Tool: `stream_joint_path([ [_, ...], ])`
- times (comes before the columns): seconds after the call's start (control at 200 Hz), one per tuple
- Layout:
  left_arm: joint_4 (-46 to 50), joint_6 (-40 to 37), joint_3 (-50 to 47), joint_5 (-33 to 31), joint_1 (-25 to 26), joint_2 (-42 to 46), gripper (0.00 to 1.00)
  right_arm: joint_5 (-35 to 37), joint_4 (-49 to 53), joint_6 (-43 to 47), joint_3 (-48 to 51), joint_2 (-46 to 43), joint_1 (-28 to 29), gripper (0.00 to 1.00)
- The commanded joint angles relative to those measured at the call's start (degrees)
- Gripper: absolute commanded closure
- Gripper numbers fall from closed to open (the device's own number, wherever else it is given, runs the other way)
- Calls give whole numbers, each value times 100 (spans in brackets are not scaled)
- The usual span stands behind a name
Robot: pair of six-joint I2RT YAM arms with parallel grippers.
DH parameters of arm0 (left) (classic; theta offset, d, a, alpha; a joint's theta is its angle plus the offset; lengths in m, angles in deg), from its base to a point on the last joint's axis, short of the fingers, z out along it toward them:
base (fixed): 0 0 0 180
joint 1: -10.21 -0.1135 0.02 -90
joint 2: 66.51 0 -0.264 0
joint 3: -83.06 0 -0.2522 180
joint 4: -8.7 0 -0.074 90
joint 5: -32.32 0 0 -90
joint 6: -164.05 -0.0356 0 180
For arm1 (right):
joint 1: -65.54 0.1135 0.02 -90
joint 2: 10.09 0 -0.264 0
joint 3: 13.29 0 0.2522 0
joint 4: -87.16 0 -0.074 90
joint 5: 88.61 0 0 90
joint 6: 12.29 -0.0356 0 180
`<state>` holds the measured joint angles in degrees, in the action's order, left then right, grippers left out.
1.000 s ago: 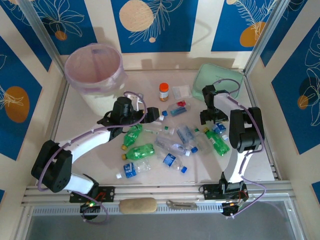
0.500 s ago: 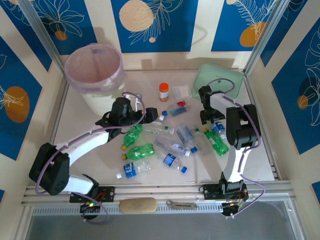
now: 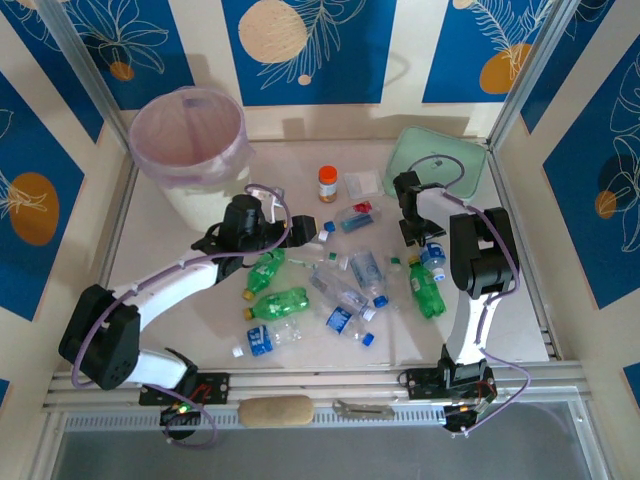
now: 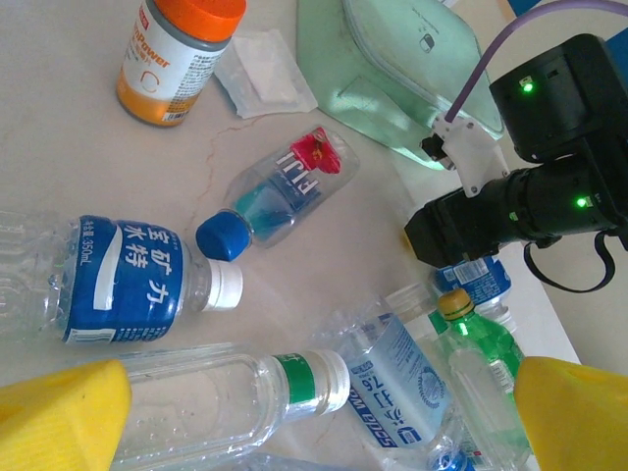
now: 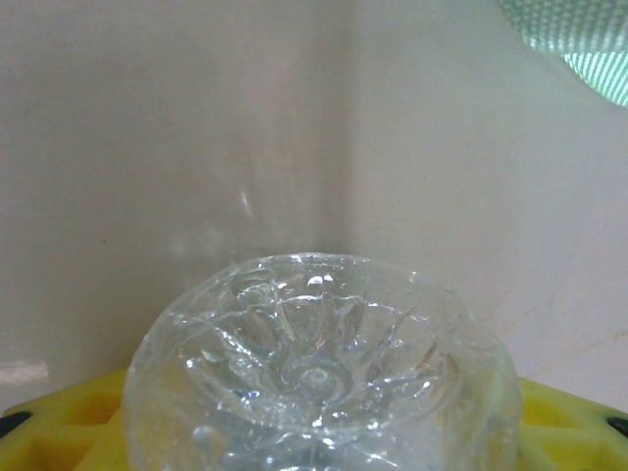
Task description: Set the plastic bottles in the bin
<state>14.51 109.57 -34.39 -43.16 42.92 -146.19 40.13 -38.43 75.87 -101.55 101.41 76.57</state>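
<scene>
Bottles (image 3: 283,302) are lying scattered across the counter (image 3: 500,320), the bin (image 3: 185,200) apparently holding none. Left fingers (image 4: 59,412) are gaping wide, empty, while right fingers (image 5: 59,417) are clamping a clear bottle (image 5: 319,363).

fiji on blue-capped bottle (image 4: 280,191); 350ml on blue-label bottle (image 4: 118,285); power on orange-capped jar (image 4: 172,59)

Top view: bright, even overhead light on the table (image 3: 145,240), with faint, soft-edged shadows under the arms. Left wrist view: sharp at centre, the yellow fingers (image 4: 59,417) of the left gripper (image 4: 314,422) blurred in the lower corners. Right wrist view: small glints on the clear bottle (image 5: 319,383) base, background pale and hazy.
</scene>
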Motion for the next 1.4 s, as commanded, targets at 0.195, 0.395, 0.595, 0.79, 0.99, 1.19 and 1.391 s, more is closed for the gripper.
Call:
stream_joint_path([
  [0.195, 30, -29, 113, -40, 32, -74, 0, -433, 221, -199, -390, -560, 145, 53],
  [0.395, -111, -30, 70, 115, 41, -107, 0, -1091, 578, -616, -921, -1267, 447, 54],
  [0.595, -565, -20, 0, 426, 38, -118, 0, -2911, 116, -1562, -1017, -1771, 587, 55],
  [0.79, -1040, -28, -80, 815, 86, -109, 0, -4254, -1184, -2790, -398, -2164, 821, 58],
  [0.99, -1347, -60, -68, 1299, 174, -242, 0, -4621, -2311, -3828, 218, -2374, 1157, 59],
  [1.19, -1262, -69, 66, 1514, 292, -507, 0, -4751, -2632, -4149, 278, -2301, 1434, 59],
  [1.391, -1305, 30, 233, 1653, 349, -739, 0, -4859, -2702, -4238, 261, -2212, 1578, 59],
])
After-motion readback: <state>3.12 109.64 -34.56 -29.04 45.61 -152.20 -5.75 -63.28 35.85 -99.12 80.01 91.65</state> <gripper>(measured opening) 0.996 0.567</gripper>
